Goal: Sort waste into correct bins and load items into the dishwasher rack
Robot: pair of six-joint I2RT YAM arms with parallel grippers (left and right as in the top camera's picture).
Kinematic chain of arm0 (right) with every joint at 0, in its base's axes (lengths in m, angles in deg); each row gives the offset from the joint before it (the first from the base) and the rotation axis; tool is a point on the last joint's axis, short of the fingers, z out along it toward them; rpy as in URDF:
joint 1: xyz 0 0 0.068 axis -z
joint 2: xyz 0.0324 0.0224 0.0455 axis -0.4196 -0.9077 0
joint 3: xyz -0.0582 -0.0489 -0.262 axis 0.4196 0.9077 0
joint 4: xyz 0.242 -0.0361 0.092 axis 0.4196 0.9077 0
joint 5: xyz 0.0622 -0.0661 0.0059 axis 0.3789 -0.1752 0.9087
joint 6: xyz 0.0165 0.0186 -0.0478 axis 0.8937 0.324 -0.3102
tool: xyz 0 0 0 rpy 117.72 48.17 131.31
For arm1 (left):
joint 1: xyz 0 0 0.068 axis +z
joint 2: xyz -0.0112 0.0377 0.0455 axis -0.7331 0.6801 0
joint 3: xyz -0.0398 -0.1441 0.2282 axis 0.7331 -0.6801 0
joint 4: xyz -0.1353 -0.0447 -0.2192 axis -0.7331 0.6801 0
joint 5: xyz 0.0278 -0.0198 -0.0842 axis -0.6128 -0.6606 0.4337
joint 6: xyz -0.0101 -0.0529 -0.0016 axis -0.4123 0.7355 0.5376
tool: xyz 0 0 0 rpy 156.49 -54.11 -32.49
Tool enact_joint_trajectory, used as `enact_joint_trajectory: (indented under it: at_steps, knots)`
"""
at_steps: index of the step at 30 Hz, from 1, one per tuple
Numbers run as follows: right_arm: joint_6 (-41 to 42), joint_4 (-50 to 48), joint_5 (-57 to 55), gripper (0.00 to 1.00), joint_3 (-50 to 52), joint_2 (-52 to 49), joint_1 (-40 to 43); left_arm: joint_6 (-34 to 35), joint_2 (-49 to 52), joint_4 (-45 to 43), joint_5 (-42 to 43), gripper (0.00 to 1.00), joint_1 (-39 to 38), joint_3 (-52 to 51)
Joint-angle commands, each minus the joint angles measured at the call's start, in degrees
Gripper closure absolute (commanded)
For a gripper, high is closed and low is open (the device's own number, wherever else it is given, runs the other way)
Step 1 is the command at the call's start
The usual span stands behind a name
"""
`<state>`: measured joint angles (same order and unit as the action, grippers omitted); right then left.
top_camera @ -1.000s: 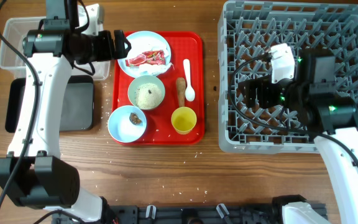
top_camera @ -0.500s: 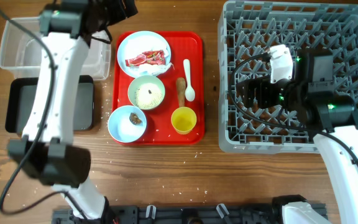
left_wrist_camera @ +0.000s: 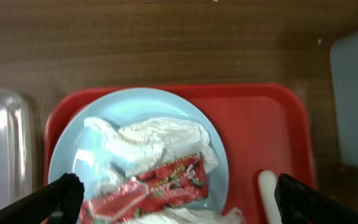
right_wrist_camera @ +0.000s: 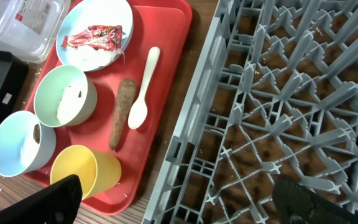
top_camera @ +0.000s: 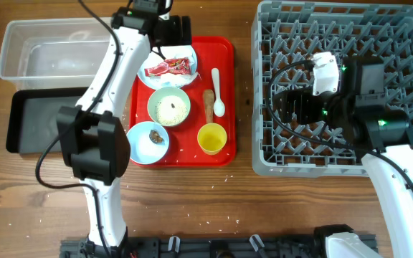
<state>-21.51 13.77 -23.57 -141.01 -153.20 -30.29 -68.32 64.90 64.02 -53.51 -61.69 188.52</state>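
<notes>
My left gripper (top_camera: 169,32) is open and empty, hovering over the far edge of the pale-blue plate (top_camera: 149,50). In the left wrist view its jaws (left_wrist_camera: 182,205) straddle the red-and-white wrapper (left_wrist_camera: 160,183) and crumpled tissue (left_wrist_camera: 154,140) on the plate. The mint-green bowl (top_camera: 168,107) holds rice. The light-blue bowl (top_camera: 146,141) holds a brown lump (top_camera: 156,135). The yellow cup (top_camera: 211,138), white spoon (top_camera: 217,92) and brown stick (top_camera: 208,104) lie on the red tray. My right gripper (top_camera: 285,107) is open and empty above the grey rack (top_camera: 343,43).
The red serving tray (top_camera: 224,50) stands between the bins and the rack. The clear tub (top_camera: 49,50) is at the far left and the black tray (top_camera: 41,122) is just in front of it. Rice grains are scattered on the wooden table.
My left arm has swung right from above the clear tub to above the plate. The right arm has not moved.
</notes>
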Motion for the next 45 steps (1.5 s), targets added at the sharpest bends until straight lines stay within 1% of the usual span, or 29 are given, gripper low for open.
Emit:
enact_joint_trajectory:
  at_steps: [1,4,7,11,13,15,17,18,19,20,21,23,24,25,28,32,36,37,38,39,41,42,45]
  knots:
    - [0.61,0.31,1.14,0.00,-1.20,-0.07,-0.09,-17.90,5.86,-1.36,-0.57,0.00,0.42,0.20]
    - [0.61,0.57,0.96,0.00,-1.20,-0.07,-0.09,-27.69,9.01,-1.31,-0.35,0.00,0.57,0.20]
    - [0.61,0.79,0.98,0.00,-1.20,-0.07,-0.09,-34.18,10.56,-0.87,-0.39,0.00,0.57,0.20]
    - [0.63,1.03,0.98,0.00,-1.20,-0.07,-0.09,-38.05,12.09,-1.38,-0.35,0.01,0.87,0.20]
    - [0.63,1.05,0.98,0.00,-1.20,-0.07,-0.09,-38.10,13.57,-1.53,-0.37,0.06,1.25,0.20]
    - [0.66,1.03,0.98,0.00,-1.20,-0.07,-0.09,-37.90,14.88,-1.40,-0.35,0.08,1.33,0.04]
    - [0.63,1.03,0.98,0.00,-1.20,-0.07,-0.09,-37.90,15.96,-1.84,-0.33,0.07,1.31,0.04]
    - [0.66,1.03,0.98,0.00,-1.20,-0.07,-0.09,-37.90,16.61,-1.97,-0.11,0.18,1.31,0.04]
    - [0.68,1.01,0.98,0.00,-1.20,-0.07,-0.09,-37.88,16.65,-1.55,0.72,0.32,1.31,0.04]
    - [0.81,0.92,0.98,0.00,-1.20,-0.07,-0.09,-37.90,16.65,-0.57,1.86,0.41,1.31,0.04]
    - [0.85,0.90,0.98,0.00,-1.20,-0.07,-0.09,-37.90,16.65,1.18,2.45,0.54,1.31,0.04]
    - [0.83,0.90,0.98,0.00,-1.20,-0.07,-0.09,-37.88,16.65,2.86,2.45,0.77,1.31,0.04]
    - [0.85,0.90,0.98,0.00,-1.20,-0.07,-0.09,-37.03,16.65,3.87,2.40,0.93,1.31,0.04]
    - [0.83,0.87,0.98,0.00,-1.20,-0.07,-0.09,-34.21,16.63,4.07,1.62,0.96,1.33,0.04]
    - [0.83,0.04,0.98,0.00,-1.20,-0.07,-0.09,-27.19,15.37,3.34,-1.40,0.96,1.31,0.22]
    - [0.83,-0.33,0.98,0.01,-1.20,-0.07,-0.09,-16.04,9.99,2.08,-6.64,0.96,1.33,0.70]
    - [0.83,-1.77,0.98,0.02,-1.20,-0.07,-0.09,-11.19,2.34,2.10,-6.62,0.96,1.44,0.70]
    - [0.83,-2.34,0.98,0.02,-1.20,-0.07,-0.09,-9.03,0.31,2.12,-6.62,0.96,1.75,0.70]
    - [0.81,-2.62,0.98,0.04,-1.20,-0.07,-0.09,-6.16,-1.62,2.27,-6.62,0.96,2.32,0.70]
    - [0.81,-2.91,0.98,0.06,-1.20,-0.07,-0.09,-2.80,-3.80,2.69,-6.62,0.96,3.50,0.70]
    - [0.79,-3.21,0.98,0.06,-1.20,-0.07,-0.09,2.60,-7.13,4.94,-6.62,0.96,6.71,0.70]
    - [0.79,-3.21,0.98,0.06,-1.20,-0.07,-0.09,4.17,-8.02,5.90,-6.62,0.96,8.33,0.70]
    - [0.81,-3.21,0.98,0.06,-1.20,-0.07,-0.09,9.25,-8.39,7.54,-6.62,0.96,16.46,0.57]
